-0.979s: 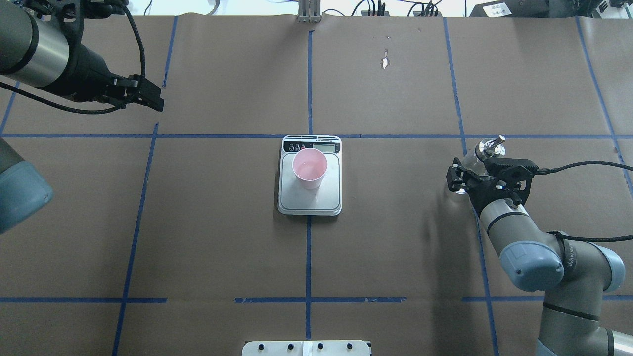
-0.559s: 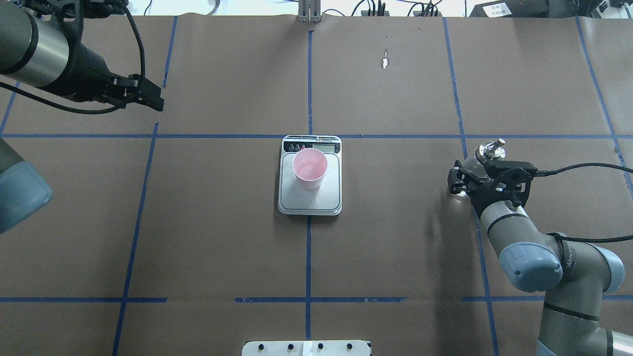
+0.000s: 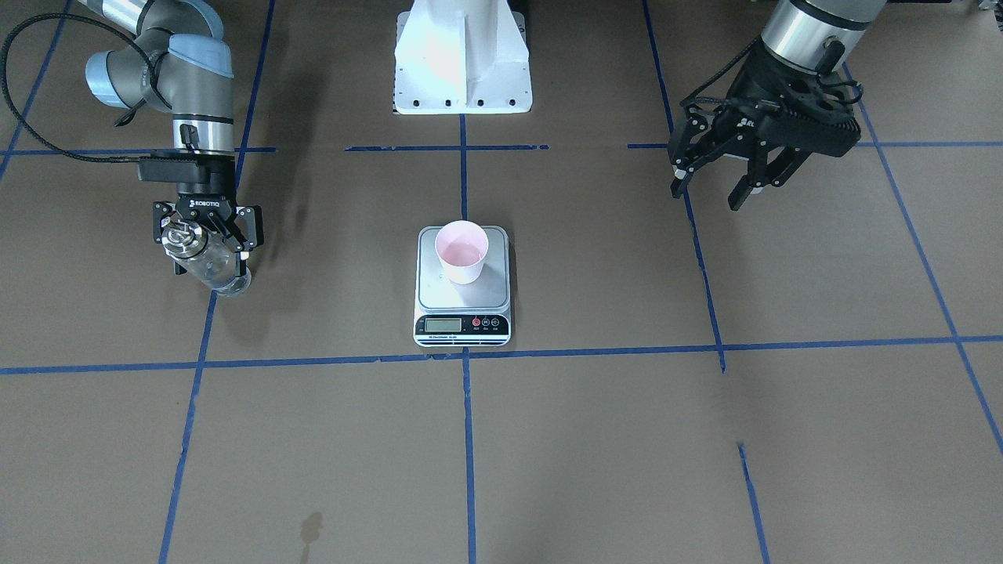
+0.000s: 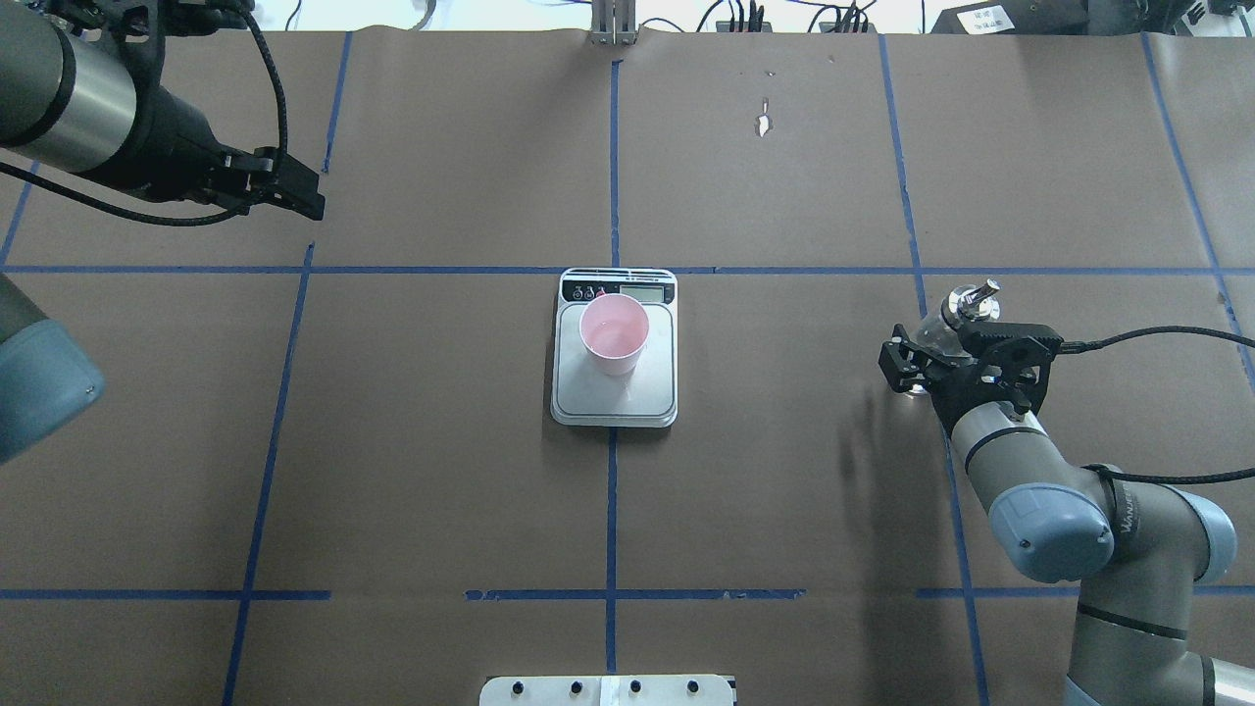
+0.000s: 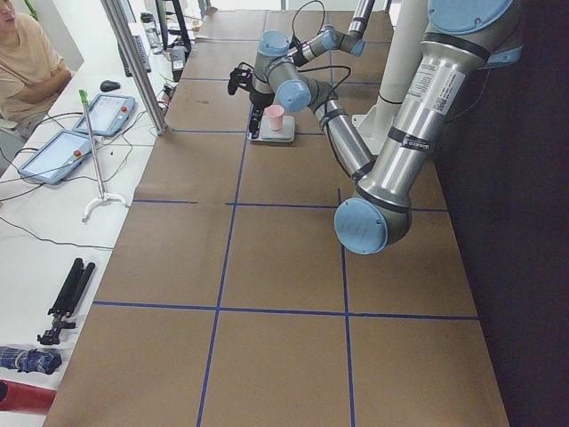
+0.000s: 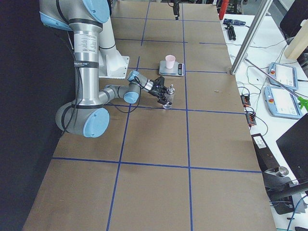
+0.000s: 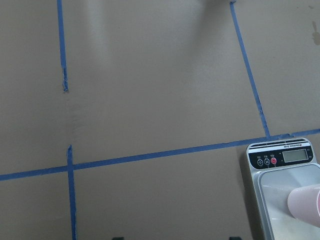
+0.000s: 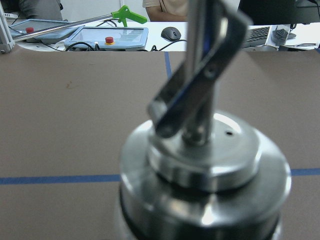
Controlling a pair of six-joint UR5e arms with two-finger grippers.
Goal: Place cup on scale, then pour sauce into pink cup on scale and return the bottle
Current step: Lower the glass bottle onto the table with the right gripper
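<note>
The right claw [image 3: 211, 261] is opening round the bottle [image 3: 223, 276], which is upright and down at the table [image 3: 595, 439] on the robot's right, well apart from the scale [image 3: 462, 323]. It's smooth, breakable glass, top-heavy with that metal spout, so a grip on the body under the collar looks safest. Its sauce level can't be made out. The cup [image 3: 461, 251] stands on the scale, seemingly with a shallow clear pool inside. The left claw [image 3: 705, 197] hangs spread and empty.
</note>
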